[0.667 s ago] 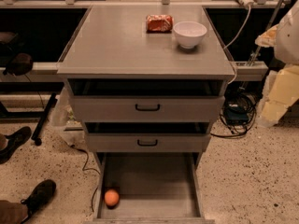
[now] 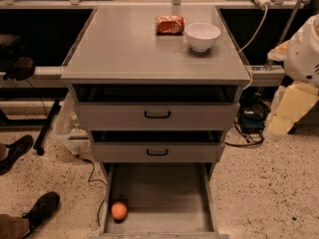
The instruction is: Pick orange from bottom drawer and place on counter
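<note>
The orange sat in the drawer's near-left corner; the claw, right of the counter, state unclear, might strike the wall reaching in.

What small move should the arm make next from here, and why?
Probably swing the gripper down and across toward the open bottom drawer. The orange lies untouched in its near left corner, while the gripper hangs far to the right of the drawer and well above it.
</note>
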`<state>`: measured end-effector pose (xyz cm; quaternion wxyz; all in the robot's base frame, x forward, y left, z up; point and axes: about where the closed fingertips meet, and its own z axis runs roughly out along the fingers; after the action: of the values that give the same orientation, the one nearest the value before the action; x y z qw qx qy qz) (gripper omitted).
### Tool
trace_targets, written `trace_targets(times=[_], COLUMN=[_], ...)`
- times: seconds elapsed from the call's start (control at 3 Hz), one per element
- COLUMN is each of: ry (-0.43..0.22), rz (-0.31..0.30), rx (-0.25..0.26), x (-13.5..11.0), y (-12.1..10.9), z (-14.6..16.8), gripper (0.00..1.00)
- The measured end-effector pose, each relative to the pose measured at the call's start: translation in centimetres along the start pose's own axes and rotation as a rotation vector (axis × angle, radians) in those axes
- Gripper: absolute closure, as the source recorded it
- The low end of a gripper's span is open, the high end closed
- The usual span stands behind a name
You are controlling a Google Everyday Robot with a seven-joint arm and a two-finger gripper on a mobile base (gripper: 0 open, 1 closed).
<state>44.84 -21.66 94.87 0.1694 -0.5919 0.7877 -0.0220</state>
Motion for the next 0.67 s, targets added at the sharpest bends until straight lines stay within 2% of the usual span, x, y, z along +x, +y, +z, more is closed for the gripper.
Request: trace_targets(times=[0.33, 0.67], ry=[-0.015, -0.065], rz=[0.074, 0.149], rx=[-0.013, -0.046], x=[0.5, 1.2], y=[0.1, 1.6], z=[6.3, 13.4], gripper=[0.0, 0.0])
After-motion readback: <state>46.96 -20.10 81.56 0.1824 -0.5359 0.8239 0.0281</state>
